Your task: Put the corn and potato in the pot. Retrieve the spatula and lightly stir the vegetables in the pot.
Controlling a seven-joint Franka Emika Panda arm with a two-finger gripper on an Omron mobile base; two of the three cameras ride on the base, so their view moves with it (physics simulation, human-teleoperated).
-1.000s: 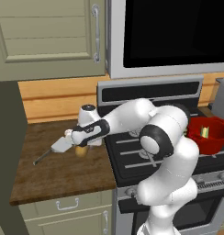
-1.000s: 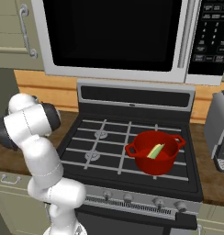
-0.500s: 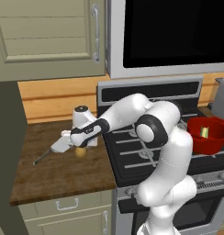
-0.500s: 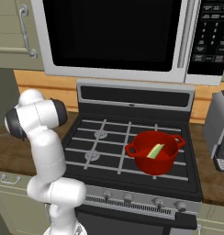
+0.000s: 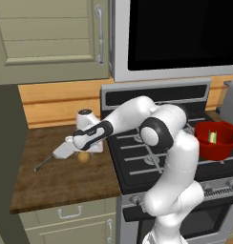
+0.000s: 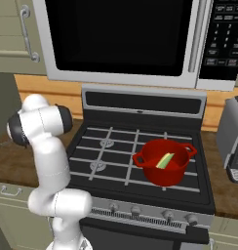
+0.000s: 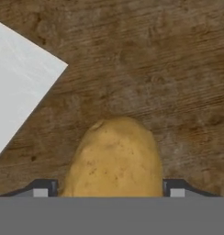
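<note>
Corn (image 6: 164,160) in pot (image 6: 166,161) on stove, right. My gripper (image 7: 109,190) low over potato (image 7: 114,160) on left counter beside spatula (image 5: 61,152), jaws straddling, not yet clamped. Next: close, lift, carry right.

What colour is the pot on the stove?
Bright red; the pot shows best in the right base view.

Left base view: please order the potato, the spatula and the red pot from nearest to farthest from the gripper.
1. Potato, on the counter directly under the gripper.
2. Spatula, on the counter just left of the potato.
3. Pot, far right on the stove.
</note>
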